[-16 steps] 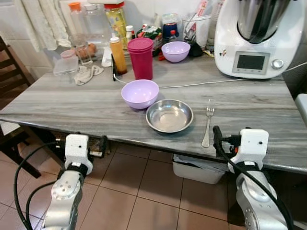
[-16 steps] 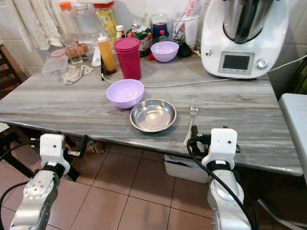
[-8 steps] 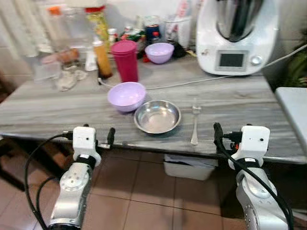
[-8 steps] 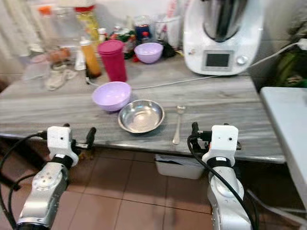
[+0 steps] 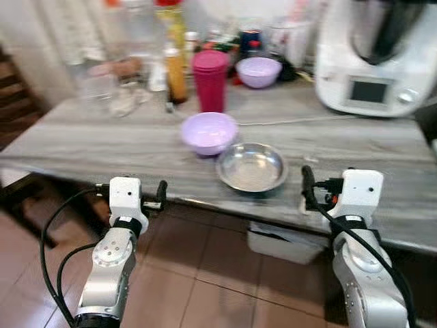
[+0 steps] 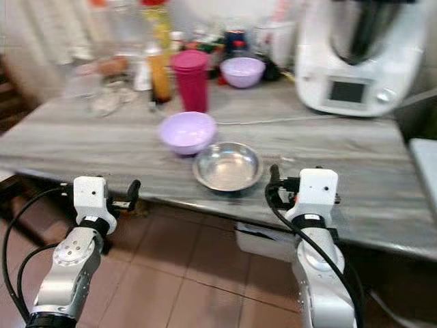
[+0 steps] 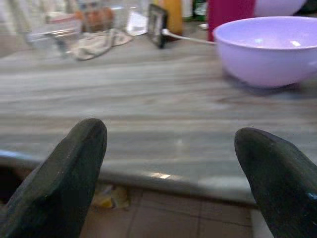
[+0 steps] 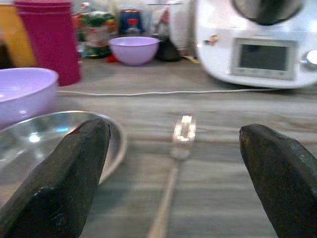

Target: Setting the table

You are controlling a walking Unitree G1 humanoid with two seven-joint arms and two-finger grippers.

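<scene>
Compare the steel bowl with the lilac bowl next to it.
The steel bowl is shiny metal, while the near lilac bowl is matte pastel. The steel bowl is wide and shallow; the lilac bowl is deeper, with steeper sides. The steel bowl sits nearer the table edge, the lilac bowl further back and to the robot's left. Both stand upright and look empty.
</scene>
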